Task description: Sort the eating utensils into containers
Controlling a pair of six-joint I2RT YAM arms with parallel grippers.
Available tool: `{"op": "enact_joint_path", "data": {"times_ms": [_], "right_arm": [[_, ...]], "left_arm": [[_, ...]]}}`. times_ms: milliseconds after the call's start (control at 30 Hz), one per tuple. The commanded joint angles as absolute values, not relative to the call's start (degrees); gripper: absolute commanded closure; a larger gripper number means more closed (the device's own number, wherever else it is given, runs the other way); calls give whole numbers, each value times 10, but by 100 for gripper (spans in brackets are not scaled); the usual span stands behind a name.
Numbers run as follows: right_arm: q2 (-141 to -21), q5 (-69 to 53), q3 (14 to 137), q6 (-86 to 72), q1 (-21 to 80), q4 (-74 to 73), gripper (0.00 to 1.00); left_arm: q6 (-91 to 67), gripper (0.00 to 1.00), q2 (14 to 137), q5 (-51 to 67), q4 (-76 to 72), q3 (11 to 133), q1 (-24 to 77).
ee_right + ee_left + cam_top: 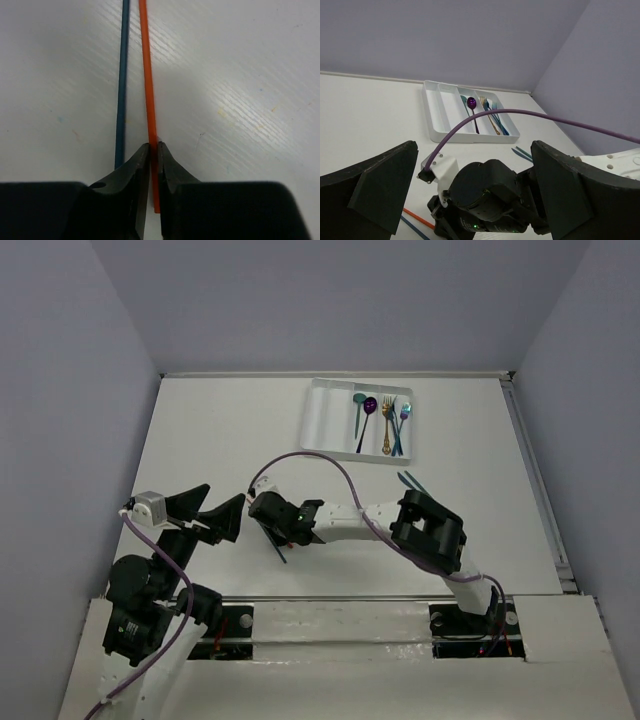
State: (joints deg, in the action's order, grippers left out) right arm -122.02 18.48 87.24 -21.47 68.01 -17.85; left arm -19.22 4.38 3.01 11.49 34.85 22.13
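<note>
The white rectangular plastic tray (325, 416) sits at the table's far side. Its right-hand compartments hold a teal spoon (357, 402), a purple iridescent spoon (369, 406), a gold fork (387, 422) and a blue fork (397, 426).

Two thin teal pieces (412, 480) lie near the tray, beside the right arm's elbow.

The right gripper (154, 150) pinches a red-orange chopstick (146, 75) against the white table (220, 430). A dark teal chopstick (121, 90) lies just beside it, parallel.

The left gripper (212, 512) is spread wide, holding nothing, close by the right wrist (a purple cable (320, 460) loops over it).

Lavender walls (330, 300) surround the table.
</note>
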Motion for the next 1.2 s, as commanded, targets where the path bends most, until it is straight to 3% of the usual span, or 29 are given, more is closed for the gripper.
{"op": "enact_joint_path", "data": {"times_ms": [0,167,467,667,1167], "right_arm": [[-1247,243,911,-228,686,-223,88],[-1252,272,911,-233,686,-220,100],[-1139,243,852,-219,637,-92,100],[-1092,184,848,-243,549,-6,100],[-1256,182,1064,-326,409,2,100]], "left_arm": [[-193,1,51,41,92,355,224],[-192,1,50,42,92,355,224],[-192,1,52,42,92,355,224],[-192,1,54,43,91,355,224],[-188,1,62,47,90,355,229]]}}
